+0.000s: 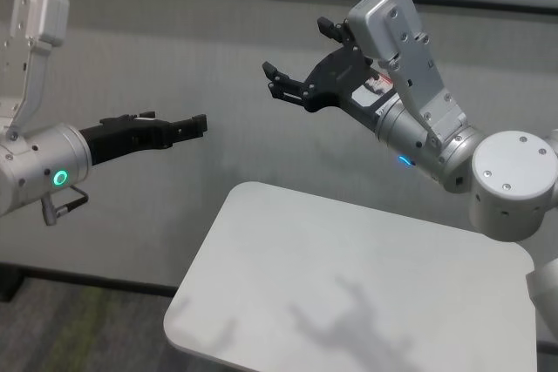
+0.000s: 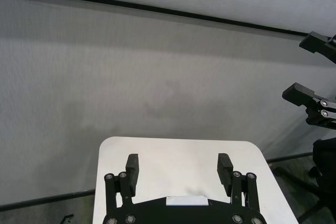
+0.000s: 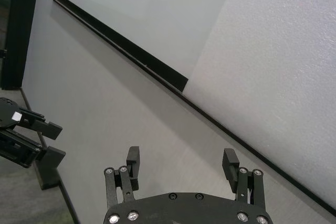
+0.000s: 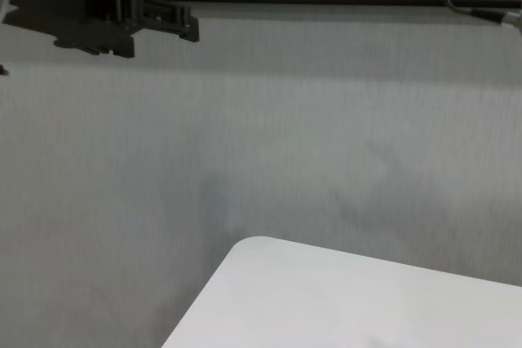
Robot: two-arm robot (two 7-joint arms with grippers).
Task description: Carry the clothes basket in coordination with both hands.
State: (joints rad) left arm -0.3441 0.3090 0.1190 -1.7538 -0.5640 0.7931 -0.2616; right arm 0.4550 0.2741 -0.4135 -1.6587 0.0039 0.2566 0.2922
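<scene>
The clothes basket is out of view in every picture. Both hands hang in the air above the white table (image 1: 366, 294) with nothing between their fingers. My left gripper (image 1: 199, 125) reaches in from the left, level and seen edge-on; the left wrist view shows it open (image 2: 178, 166) over the table's far edge (image 2: 178, 142). Higher up and right of centre, my right gripper (image 1: 298, 50) points left with its jaws spread wide. In the right wrist view it stands open (image 3: 181, 162) facing the grey wall. The two grippers are apart, facing roughly toward each other.
A grey partition wall (image 1: 218, 41) with a black rail (image 2: 157, 10) along its top stands behind the table. The table's rounded far-left corner (image 4: 245, 246) shows in the chest view. Dark floor (image 1: 78, 328) lies below at the left.
</scene>
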